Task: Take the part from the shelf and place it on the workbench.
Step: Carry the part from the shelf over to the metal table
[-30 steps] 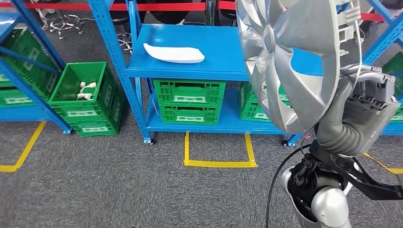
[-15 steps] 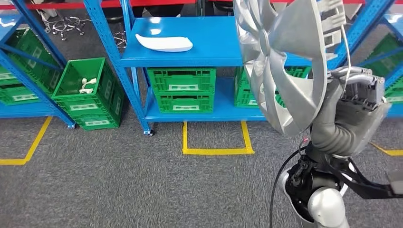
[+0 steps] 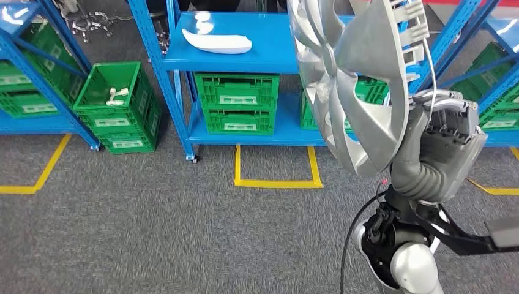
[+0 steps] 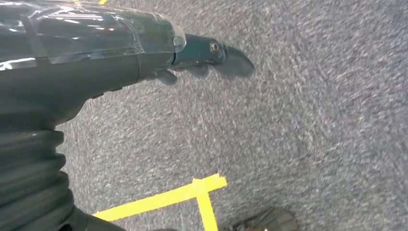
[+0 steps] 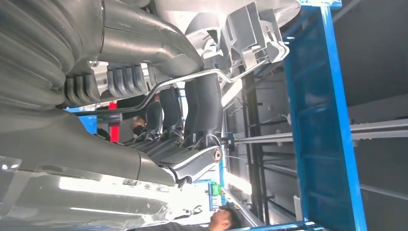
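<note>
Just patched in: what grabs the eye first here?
The big silver wheel cover, held upright in the right hand at the right of the head view. Behind it stands the blue shelf, a white part on top and green crates below.

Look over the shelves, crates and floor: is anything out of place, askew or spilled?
A stack of two green crates sits on the carpet between the blue shelf units, skewed to them, while the other crates are shelved squarely. Nothing is spilled. The silver wheel cover is held upright by the right hand, as the task expects.
</note>
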You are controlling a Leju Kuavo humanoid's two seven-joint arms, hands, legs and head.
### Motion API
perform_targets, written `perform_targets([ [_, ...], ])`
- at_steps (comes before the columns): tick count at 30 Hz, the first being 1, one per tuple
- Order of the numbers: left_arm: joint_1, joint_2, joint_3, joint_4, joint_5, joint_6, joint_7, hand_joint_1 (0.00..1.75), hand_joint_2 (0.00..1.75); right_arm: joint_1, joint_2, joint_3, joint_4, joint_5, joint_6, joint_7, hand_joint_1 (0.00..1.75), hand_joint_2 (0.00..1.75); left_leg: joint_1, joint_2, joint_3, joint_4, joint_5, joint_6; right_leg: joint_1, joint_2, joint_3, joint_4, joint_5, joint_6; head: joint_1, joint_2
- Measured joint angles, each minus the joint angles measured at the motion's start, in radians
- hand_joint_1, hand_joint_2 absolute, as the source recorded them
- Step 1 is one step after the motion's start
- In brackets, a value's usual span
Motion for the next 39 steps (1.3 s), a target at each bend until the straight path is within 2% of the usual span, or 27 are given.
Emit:
perform_targets([
  [1,0.0,-0.001,0.0,0.0,0.0,0.0,0.0,0.0,1.75,0.001,0.0,0.002,0.003,0.002,0.0,0.001,1.75,1.75,0.001,0.001,-0.014,0.002,0.011,0.0,-0.006,0.001,-0.007,0.063,-0.04,0.007,0.001,0.0],
  [2,0.0,-0.002,0.0,0.0,0.0,0.0,0.001,0.0,1.75,0.002,0.0,0.005,0.006,0.004,0.0,0.004,1.75,1.75,0.002,0.002,-0.029,0.004,0.021,-0.003,-0.012,0.001,-0.007,0.113,-0.059,0.014,0.002,0.0],
  [3,0.0,-0.003,0.0,0.0,0.0,0.0,0.001,0.0,1.75,0.002,0.0,0.007,0.009,0.007,0.0,0.006,1.75,1.75,0.004,0.004,-0.045,0.008,0.03,-0.006,-0.017,0.001,0.002,0.138,-0.053,0.02,0.002,0.0],
  [4,0.0,-0.003,0.0,0.0,0.0,0.0,0.001,0.0,1.75,0.003,0.0,0.01,0.012,0.011,0.0,0.008,1.75,1.75,0.006,0.006,-0.061,0.014,0.039,-0.01,-0.022,0.001,0.024,0.13,-0.029,0.025,0.003,0.0],
  [6,0.0,-0.003,0.0,0.0,0.0,0.0,0.002,0.0,1.75,0.002,0.0,0.014,0.017,0.019,0.0,0.013,1.75,1.75,0.011,0.009,-0.092,0.026,0.053,-0.021,-0.033,0.002,0.104,0.025,0.024,0.035,0.005,0.0],
  [8,-0.001,-0.003,0.0,0.0,0.0,-0.006,0.005,0.0,1.75,0.002,0.0,0.017,0.019,0.023,0.0,0.017,1.75,1.75,0.011,0.012,-0.115,0.038,0.064,-0.035,-0.036,0.008,0.187,-0.111,0.026,0.034,0.009,0.0],
  [9,-0.001,-0.002,0.0,0.0,-0.001,-0.011,0.008,0.0,1.75,0.002,0.0,0.018,0.021,0.021,0.0,0.017,1.75,1.75,0.01,0.014,-0.124,0.042,0.072,-0.042,-0.035,0.01,0.206,-0.15,0.016,0.029,0.011,0.0],
  [11,0.0,-0.002,-0.003,0.0,-0.003,-0.02,0.016,0.0,1.75,0.004,0.0,0.02,0.025,0.007,0.0,0.012,1.75,1.75,0.011,0.017,-0.135,0.044,0.085,-0.055,-0.032,0.012,0.204,-0.169,0.011,0.011,0.01,0.0],
  [12,0.0,-0.002,-0.005,0.0,-0.004,-0.022,0.019,0.0,1.75,0.005,0.0,0.021,0.028,-0.001,0.0,0.009,1.75,1.75,0.013,0.017,-0.141,0.051,0.078,-0.061,-0.031,0.011,0.197,-0.168,0.017,0.001,0.008,0.0],
  [14,0.001,-0.002,-0.011,0.0,-0.004,-0.023,0.022,0.0,1.75,0.008,0.0,0.022,0.034,-0.011,0.0,0.004,1.75,1.75,0.016,0.012,-0.166,0.112,0.02,-0.068,-0.03,0.007,0.185,-0.169,0.031,-0.019,0.002,0.0],
  [16,0.001,-0.002,-0.015,0.0,-0.004,-0.023,0.024,0.0,1.75,0.011,0.0,0.023,0.037,-0.014,0.0,0.0,1.75,1.75,0.016,0.005,-0.208,0.239,-0.063,-0.071,-0.023,0.004,0.171,-0.168,0.042,-0.03,-0.005,0.0],
  [17,0.0,-0.002,-0.017,0.0,-0.004,-0.023,0.024,0.0,1.75,0.013,0.0,0.023,0.039,-0.015,0.0,-0.001,1.75,1.75,0.015,0.003,-0.223,0.295,-0.085,-0.071,-0.019,0.002,0.164,-0.167,0.047,-0.033,-0.007,0.0],
  [18,0.0,-0.003,-0.017,0.0,-0.004,-0.024,0.024,0.0,1.75,0.015,0.0,0.024,0.04,-0.016,0.0,-0.002,1.75,1.75,0.014,0.001,-0.224,0.324,-0.088,-0.069,-0.014,0.0,0.157,-0.166,0.052,-0.035,-0.007,0.0],
  [19,0.001,-0.003,-0.018,0.0,-0.004,-0.024,0.024,0.0,1.75,0.016,0.0,0.024,0.042,-0.016,0.0,-0.002,1.75,1.75,0.013,0.001,-0.207,0.315,-0.072,-0.064,-0.009,0.0,0.151,-0.164,0.055,-0.036,-0.007,0.0],
  [20,0.001,-0.003,-0.018,0.0,-0.004,-0.024,0.025,0.0,1.75,0.017,0.0,0.025,0.043,-0.016,0.0,-0.002,1.75,1.75,0.011,0.0,-0.172,0.27,-0.046,-0.057,-0.004,-0.001,0.147,-0.161,0.056,-0.037,-0.007,0.0],
  [22,0.0,-0.001,-0.018,0.0,-0.004,-0.024,0.025,0.0,1.75,0.017,0.0,0.026,0.043,-0.016,0.0,-0.002,1.75,1.75,0.004,-0.004,-0.083,0.135,-0.007,-0.032,0.002,-0.001,0.14,-0.155,0.057,-0.036,-0.006,0.0],
  [24,0.0,0.002,-0.018,0.0,-0.004,-0.024,0.025,0.0,1.75,0.017,0.0,0.028,0.043,-0.016,0.0,-0.003,1.75,1.75,-0.004,-0.004,-0.037,0.056,0.002,-0.018,0.002,-0.003,0.135,-0.151,0.06,-0.03,-0.004,0.0],
  [26,0.001,0.003,-0.018,0.0,-0.004,-0.025,0.025,0.0,1.75,0.017,0.0,0.029,0.043,-0.013,0.0,-0.002,1.75,1.75,-0.006,-0.002,-0.032,0.037,0.005,-0.017,0.0,-0.005,0.133,-0.15,0.063,-0.022,-0.003,0.0],
  [28,0.0,0.004,-0.019,0.0,-0.004,-0.025,0.025,0.0,1.75,0.015,-0.003,0.032,0.043,0.007,0.0,0.004,1.75,1.75,0.001,-0.002,-0.029,0.019,0.012,-0.014,0.0,-0.002,0.122,-0.129,0.042,-0.012,-0.001,0.0],
  [29,0.0,0.004,-0.019,0.0,-0.003,-0.024,0.026,0.0,1.75,0.013,-0.005,0.033,0.044,0.024,0.0,0.009,1.75,1.75,0.005,-0.002,-0.028,0.01,0.016,-0.011,-0.001,0.001,0.106,-0.093,0.016,-0.005,0.002,0.0],
  [31,0.0,0.002,-0.022,0.0,-0.001,-0.024,0.028,0.0,1.75,0.011,-0.007,0.038,0.044,0.058,0.0,0.018,1.75,1.75,0.007,-0.003,-0.032,0.008,0.022,-0.008,-0.01,0.003,0.057,0.027,-0.051,0.009,0.01,0.0],
  [32,0.002,0.001,-0.024,0.0,0.001,-0.024,0.03,0.0,1.75,0.01,-0.008,0.041,0.045,0.071,0.0,0.023,1.75,1.75,0.007,-0.006,-0.034,0.008,0.023,-0.008,-0.014,0.003,0.036,0.083,-0.074,0.015,0.012,0.0],
  [33,0.003,0.0,-0.025,0.0,0.002,-0.024,0.031,0.0,1.75,0.011,-0.008,0.043,0.048,0.081,0.0,0.027,1.75,1.75,0.007,-0.01,-0.036,0.009,0.024,-0.009,-0.018,0.003,0.027,0.113,-0.078,0.02,0.013,0.0],
  [34,0.003,0.0,-0.027,0.0,0.003,-0.025,0.032,0.0,1.75,0.011,-0.009,0.044,0.05,0.089,0.0,0.03,1.75,1.75,0.008,-0.015,-0.037,0.01,0.026,-0.011,-0.022,0.004,0.033,0.108,-0.063,0.023,0.015,0.0],
  [35,0.003,0.0,-0.029,0.0,0.004,-0.025,0.032,0.0,1.75,0.011,-0.009,0.046,0.052,0.094,0.0,0.033,1.75,1.75,0.009,-0.023,-0.038,0.012,0.027,-0.013,-0.026,0.006,0.054,0.067,-0.031,0.026,0.016,0.0],
  [37,0.001,-0.001,-0.032,0.0,0.005,-0.029,0.034,0.0,1.75,0.011,-0.01,0.049,0.053,0.103,0.0,0.034,1.75,1.75,0.008,-0.04,-0.044,0.018,0.028,-0.02,-0.033,0.039,0.114,-0.058,0.036,0.026,0.019,0.0],
  [39,-0.003,-0.002,-0.035,0.0,0.006,-0.032,0.038,0.0,1.75,0.013,-0.011,0.052,0.052,0.117,0.0,0.036,1.75,1.75,0.009,-0.06,-0.06,0.026,0.034,-0.033,-0.037,0.071,0.146,-0.137,0.058,0.019,0.022,0.0],
])
